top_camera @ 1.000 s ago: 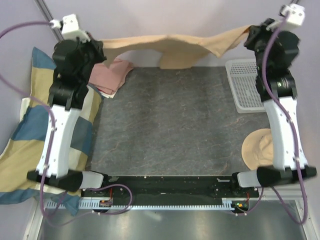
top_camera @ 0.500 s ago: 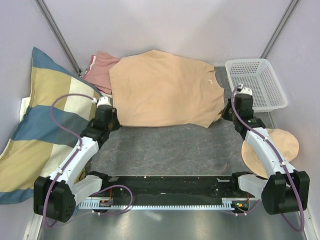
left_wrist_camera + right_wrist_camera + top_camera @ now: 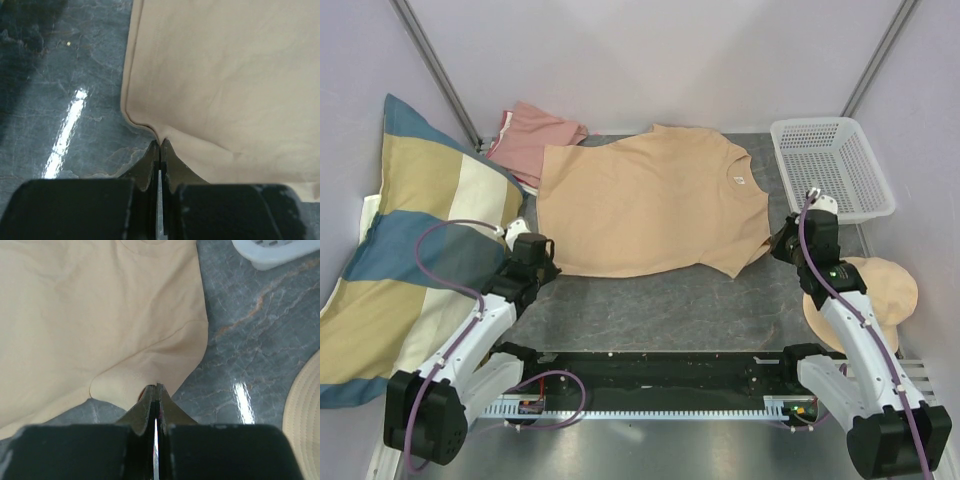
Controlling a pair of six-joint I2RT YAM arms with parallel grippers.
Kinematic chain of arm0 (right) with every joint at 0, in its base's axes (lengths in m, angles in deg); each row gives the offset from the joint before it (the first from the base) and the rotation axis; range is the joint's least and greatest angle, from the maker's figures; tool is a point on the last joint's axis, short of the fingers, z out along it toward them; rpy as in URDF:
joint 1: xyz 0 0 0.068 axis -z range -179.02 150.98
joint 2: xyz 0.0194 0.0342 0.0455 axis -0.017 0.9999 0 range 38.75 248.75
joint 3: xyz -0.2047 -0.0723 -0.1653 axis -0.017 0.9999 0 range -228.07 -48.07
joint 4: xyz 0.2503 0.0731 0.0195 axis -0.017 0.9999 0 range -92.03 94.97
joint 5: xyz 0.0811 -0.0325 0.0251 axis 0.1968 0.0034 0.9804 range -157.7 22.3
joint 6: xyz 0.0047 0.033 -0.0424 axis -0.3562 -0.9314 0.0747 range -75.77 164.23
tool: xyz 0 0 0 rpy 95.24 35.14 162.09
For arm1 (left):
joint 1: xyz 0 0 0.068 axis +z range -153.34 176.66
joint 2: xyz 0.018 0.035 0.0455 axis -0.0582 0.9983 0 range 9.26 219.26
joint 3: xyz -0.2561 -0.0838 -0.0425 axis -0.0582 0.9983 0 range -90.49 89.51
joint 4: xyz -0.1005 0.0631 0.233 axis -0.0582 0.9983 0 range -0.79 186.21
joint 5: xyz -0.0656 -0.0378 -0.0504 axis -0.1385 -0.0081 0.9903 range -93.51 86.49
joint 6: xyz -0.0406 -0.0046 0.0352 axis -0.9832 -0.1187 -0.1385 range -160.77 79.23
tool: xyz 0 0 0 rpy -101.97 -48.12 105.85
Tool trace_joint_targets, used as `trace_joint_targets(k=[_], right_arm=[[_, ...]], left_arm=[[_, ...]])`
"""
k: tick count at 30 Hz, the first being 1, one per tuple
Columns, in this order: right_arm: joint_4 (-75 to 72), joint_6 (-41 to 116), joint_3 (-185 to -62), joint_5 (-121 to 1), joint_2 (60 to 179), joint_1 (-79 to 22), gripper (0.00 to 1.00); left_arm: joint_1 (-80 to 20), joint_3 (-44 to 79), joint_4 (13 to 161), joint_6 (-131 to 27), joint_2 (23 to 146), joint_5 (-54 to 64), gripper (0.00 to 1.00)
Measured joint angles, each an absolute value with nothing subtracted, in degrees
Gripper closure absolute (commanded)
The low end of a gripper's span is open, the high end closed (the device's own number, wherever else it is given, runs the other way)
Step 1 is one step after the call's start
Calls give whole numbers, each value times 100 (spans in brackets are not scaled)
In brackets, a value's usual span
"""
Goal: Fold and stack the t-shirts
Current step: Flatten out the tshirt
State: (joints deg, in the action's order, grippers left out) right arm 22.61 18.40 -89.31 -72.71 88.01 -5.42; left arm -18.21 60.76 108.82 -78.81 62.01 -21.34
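The tan t-shirt (image 3: 650, 205) lies spread flat on the dark mat, its small white neck label (image 3: 740, 181) at the right. My left gripper (image 3: 546, 252) is shut on the shirt's near left corner; in the left wrist view (image 3: 160, 145) the cloth puckers between the fingertips. My right gripper (image 3: 778, 245) is shut on the shirt's near right corner, which shows in the right wrist view (image 3: 156, 387). The salmon-pink t-shirt (image 3: 533, 134) lies crumpled at the back left, partly under the tan one.
A big striped pillow (image 3: 410, 240) leans at the left. A white mesh basket (image 3: 830, 165) stands at the back right. A round beige hat-like thing (image 3: 880, 290) lies at the right edge, also in the right wrist view (image 3: 305, 410). Dark mat (image 3: 660, 305) in front.
The arms came down from holding the tan shirt stretched high at the back and laid it on the mat. Since half a second ago both grippers pulled the hem slightly nearer.
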Motion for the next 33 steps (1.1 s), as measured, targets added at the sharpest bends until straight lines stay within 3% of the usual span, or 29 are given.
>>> trace_joint_targets(k=[14,33], right_arm=[[3848,1165,-8876,-7363,8003,-603,100],[6018,277,-9317,-7927,7022,-706,100]], left_arm=[[-1823,6603,11370,-8641,5508,-2092,98],[-1827,6576,11702,-8742,5611,-2108,98]])
